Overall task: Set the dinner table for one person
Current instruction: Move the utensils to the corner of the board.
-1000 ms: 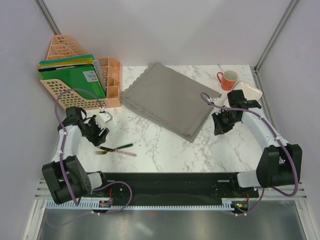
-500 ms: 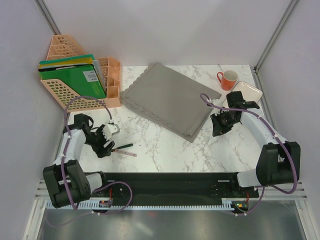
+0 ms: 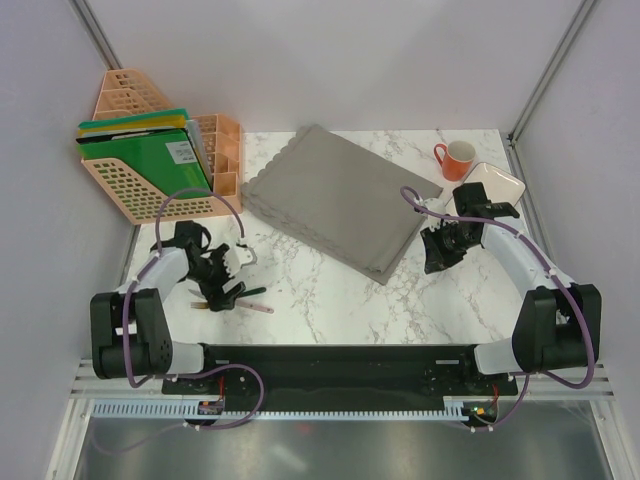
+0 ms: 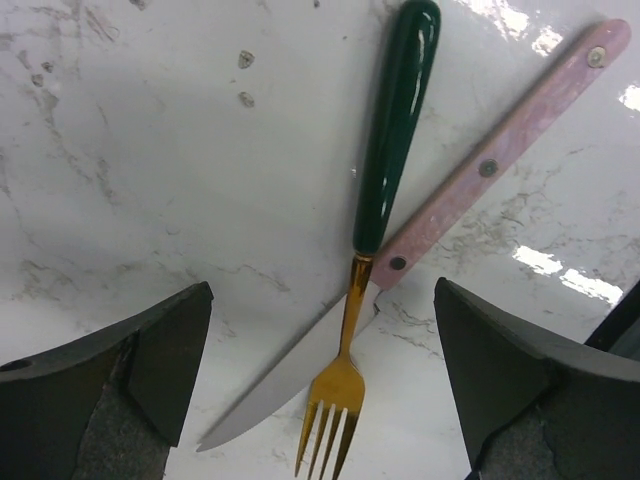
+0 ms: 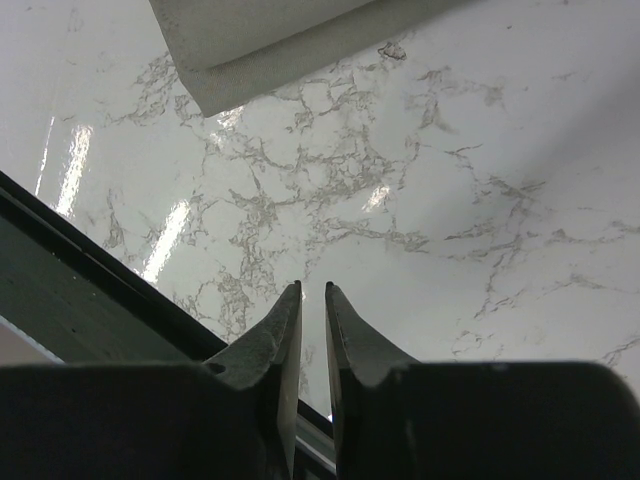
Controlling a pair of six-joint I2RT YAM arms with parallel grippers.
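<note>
Cutlery is laid crossed on the marble surface [image 3: 330,290], which spans the workspace ahead of both arm bases: a green-handled gold fork [image 4: 395,130] over a pink-handled knife [image 4: 500,155]. The left end effector [image 4: 322,330] is held wide open above them. The right end effector [image 5: 312,300] is seen barely parted and empty, near the grey placemat [image 3: 335,195].

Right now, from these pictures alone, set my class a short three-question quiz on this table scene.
1. True or false: the fork lies crossed with the knife.
2. The left hand is: A open over the fork; B shut on the fork; C shut on the knife.
3. Which thing stands beside the white plate near the far right corner?
Key: 1 true; 2 A; 3 the orange cup.
</note>
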